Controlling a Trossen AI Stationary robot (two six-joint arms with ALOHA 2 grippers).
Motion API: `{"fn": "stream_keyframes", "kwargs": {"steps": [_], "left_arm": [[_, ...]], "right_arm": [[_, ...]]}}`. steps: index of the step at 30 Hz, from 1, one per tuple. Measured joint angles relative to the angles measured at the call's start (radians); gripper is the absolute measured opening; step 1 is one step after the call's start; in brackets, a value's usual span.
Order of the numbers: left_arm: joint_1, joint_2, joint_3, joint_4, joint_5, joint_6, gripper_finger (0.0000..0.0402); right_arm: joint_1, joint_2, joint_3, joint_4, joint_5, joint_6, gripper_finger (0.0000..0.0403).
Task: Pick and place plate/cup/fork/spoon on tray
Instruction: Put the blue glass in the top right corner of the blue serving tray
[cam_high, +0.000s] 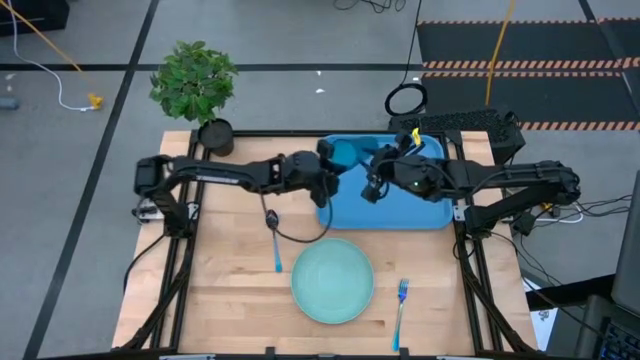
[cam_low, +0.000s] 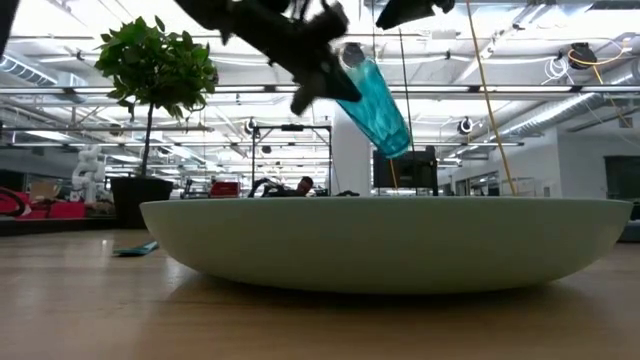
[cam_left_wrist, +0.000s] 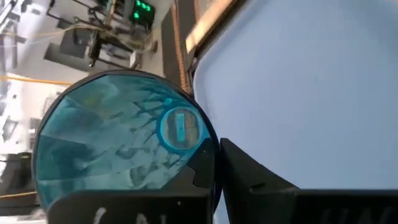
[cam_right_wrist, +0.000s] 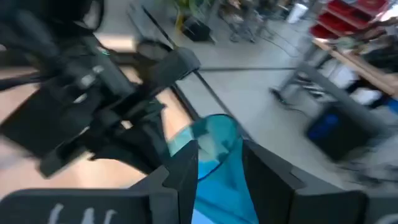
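My left gripper (cam_high: 328, 170) is shut on the teal cup (cam_high: 347, 155), held in the air over the far-left part of the blue tray (cam_high: 420, 205). In the low view the cup (cam_low: 378, 100) is tilted, its base lower than its mouth. My right gripper (cam_high: 372, 188) is open over the tray, just right of the cup, and touches nothing; in its wrist view the cup (cam_right_wrist: 214, 140) shows beyond its fingers. The mint plate (cam_high: 332, 282) lies flat on the table near the front. The spoon (cam_high: 273, 235) lies left of the plate and the fork (cam_high: 400, 300) right of it. My left gripper holds the cup by its rim (cam_left_wrist: 213, 163), with one finger (cam_left_wrist: 200, 167) inside the mouth and the other (cam_left_wrist: 255, 183) outside the wall. The fingers come from the table's left. The cup is lifted clear and tilted, its base pointing away from the gripper and down toward the tray.
A potted plant (cam_high: 195, 80) in a black pot stands at the table's far left corner. A black cable (cam_high: 300, 235) hangs in a loop from my left arm. The tray's right half lies bare under my right arm.
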Motion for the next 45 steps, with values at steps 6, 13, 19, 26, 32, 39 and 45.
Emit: {"fn": "stream_keyframes", "kwargs": {"steps": [6,13,19,26,32,39,45], "left_arm": [[-0.001,0.114,0.107,-0.067,-0.104,0.134,0.0014],[-0.002,0.132,0.133,-0.067,-0.115,0.241,0.0007],[0.010,0.135,0.133,-0.064,-0.117,0.279,0.0021],[0.013,0.142,0.132,-0.062,-0.119,0.310,0.0007],[0.009,0.142,0.132,-0.074,-0.122,0.309,0.0021],[0.006,0.141,0.132,-0.097,-0.111,0.295,0.0015],[-0.006,0.141,0.132,-0.111,-0.124,0.289,0.0013]], "right_arm": [[0.002,0.008,0.031,-0.075,0.004,0.012,0.0118],[0.007,0.024,0.009,-0.212,-0.057,-0.114,0.0118],[0.012,0.098,0.006,-0.231,-0.083,-0.300,0.0119],[-0.027,0.206,0.006,-0.229,-0.078,-0.503,0.0119],[-0.061,0.248,0.006,-0.234,-0.038,-0.599,0.0119],[-0.050,0.234,0.006,-0.216,0.005,-0.645,0.0119],[-0.063,0.234,0.006,-0.256,0.001,-0.677,0.0119]]}}
